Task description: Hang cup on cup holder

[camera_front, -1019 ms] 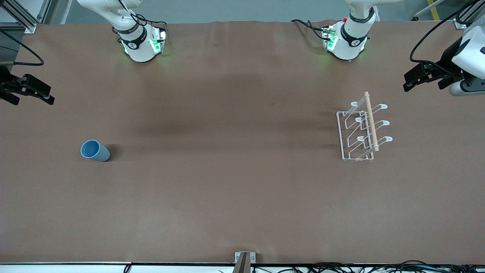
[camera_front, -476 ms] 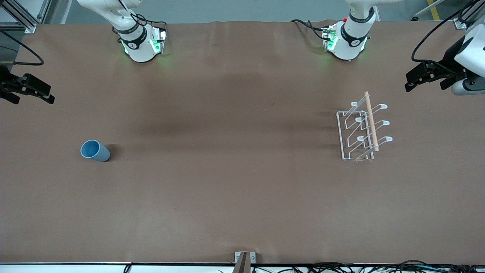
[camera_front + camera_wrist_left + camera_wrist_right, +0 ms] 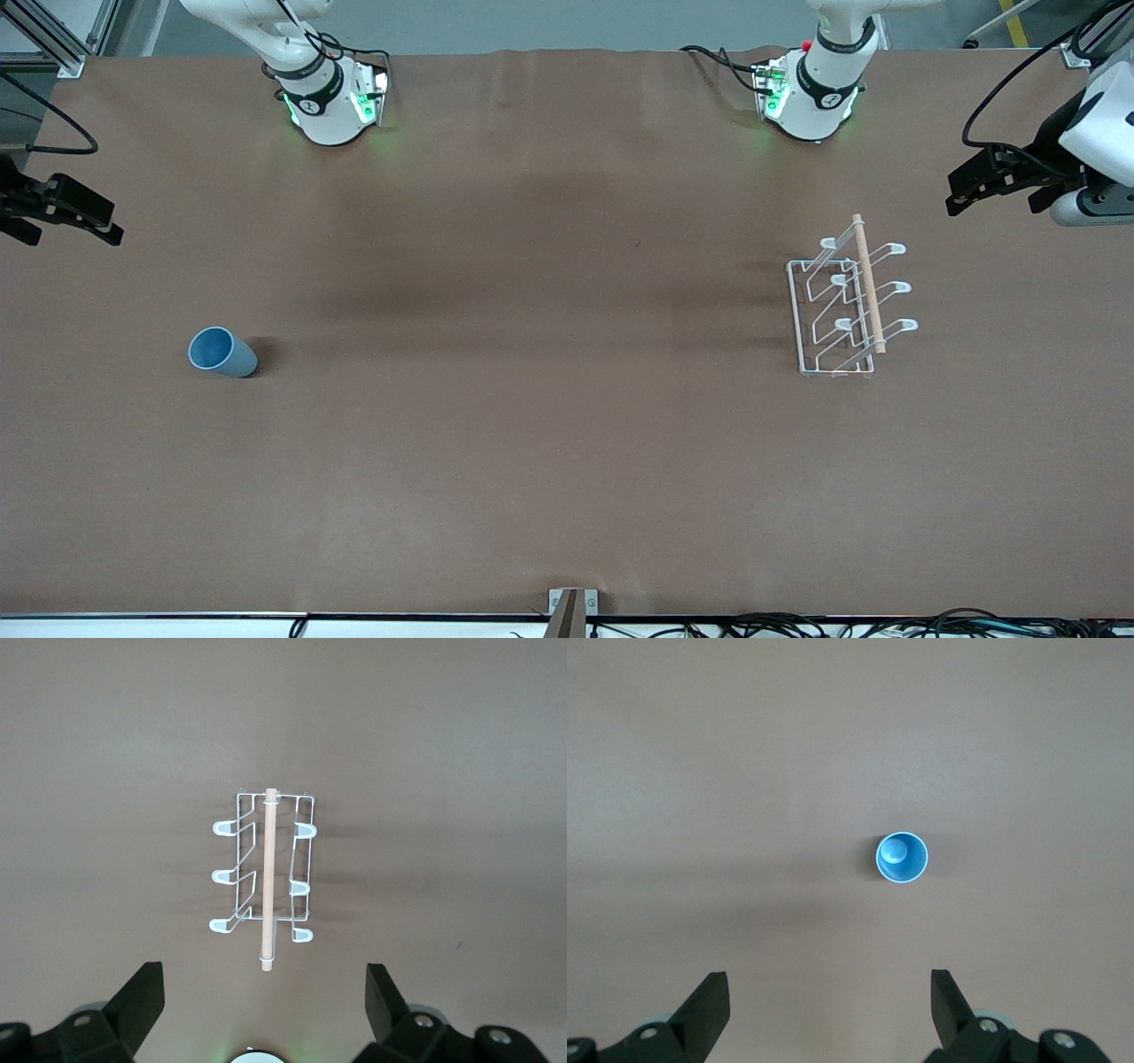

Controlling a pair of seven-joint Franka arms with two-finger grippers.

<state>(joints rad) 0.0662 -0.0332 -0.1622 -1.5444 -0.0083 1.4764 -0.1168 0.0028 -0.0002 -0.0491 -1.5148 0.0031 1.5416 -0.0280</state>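
Brown table (image 3: 532,443) is carrying the cup (image 3: 221,352) below the right claw (image 3: 828,1010) and the rack (image 3: 846,306) below the left claw (image 3: 264,1010); both claws are hanging spread apart, nothing gripped yet, so the right claw is needing to descend onto the cup.

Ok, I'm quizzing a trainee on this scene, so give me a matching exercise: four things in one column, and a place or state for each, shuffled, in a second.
Things:
1. cup
2. cup holder
3. left gripper
4. right gripper

Places or states:
A. open, in the air above the cup holder's end of the table
B. stands mouth up, toward the right arm's end
C. all prongs bare, toward the left arm's end
D. open, in the air above the cup's end of the table

Pairs: 1-B, 2-C, 3-A, 4-D
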